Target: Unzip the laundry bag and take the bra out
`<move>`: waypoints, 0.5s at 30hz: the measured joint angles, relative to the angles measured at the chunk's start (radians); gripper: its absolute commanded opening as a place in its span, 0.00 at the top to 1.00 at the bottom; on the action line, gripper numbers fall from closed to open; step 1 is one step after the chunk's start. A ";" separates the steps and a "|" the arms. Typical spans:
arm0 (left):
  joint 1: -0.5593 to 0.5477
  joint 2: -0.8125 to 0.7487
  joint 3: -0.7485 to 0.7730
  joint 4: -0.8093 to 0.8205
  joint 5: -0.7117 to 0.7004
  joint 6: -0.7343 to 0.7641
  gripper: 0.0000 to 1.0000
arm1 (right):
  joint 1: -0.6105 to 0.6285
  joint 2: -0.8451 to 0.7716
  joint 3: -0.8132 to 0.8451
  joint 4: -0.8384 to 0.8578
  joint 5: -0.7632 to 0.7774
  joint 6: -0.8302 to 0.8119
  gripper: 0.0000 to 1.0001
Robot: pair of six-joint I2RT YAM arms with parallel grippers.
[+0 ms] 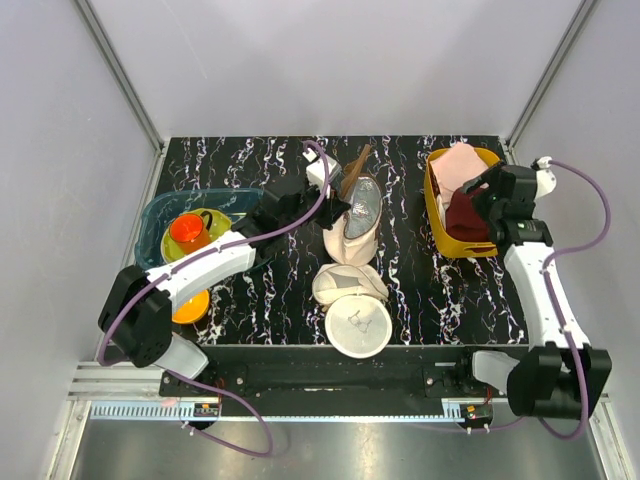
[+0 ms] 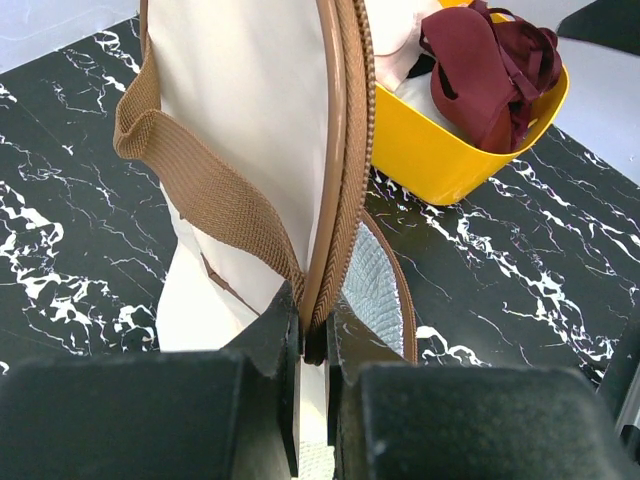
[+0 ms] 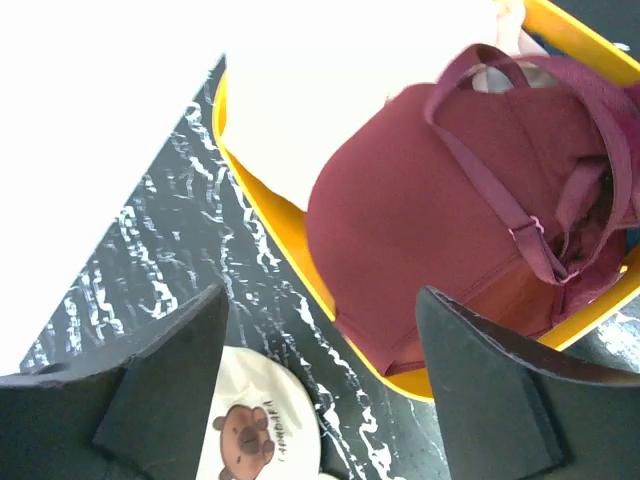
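The cream laundry bag [image 1: 350, 238] stands on edge mid-table, its brown zipper band [image 2: 340, 180] parted and a silvery mesh lining [image 2: 372, 285] showing. My left gripper [image 1: 335, 207] is shut on the bag's brown zipper edge, as the left wrist view [image 2: 312, 305] shows. The pale pink bra [image 1: 458, 165] lies in the yellow tub [image 1: 436, 215], partly under a dark red bra [image 3: 430, 200]. My right gripper [image 1: 482, 192] hangs open and empty over the tub, with its jaws wide apart in the right wrist view [image 3: 320, 300].
Two whiter round mesh bags [image 1: 350, 283] [image 1: 358, 325] lie near the front edge; one with a bear print shows in the right wrist view [image 3: 255, 430]. A blue tub [image 1: 160, 215] with an orange cup [image 1: 188, 230] stands at the left.
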 measured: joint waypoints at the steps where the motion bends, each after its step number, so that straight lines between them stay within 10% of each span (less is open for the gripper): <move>1: 0.000 0.000 0.000 0.000 -0.003 -0.002 1.00 | 0.000 -0.029 0.007 -0.009 -0.006 -0.003 0.12; 15: 0.008 0.031 0.093 -0.041 -0.194 -0.007 1.00 | 0.167 -0.029 0.234 -0.211 -0.077 -0.124 0.00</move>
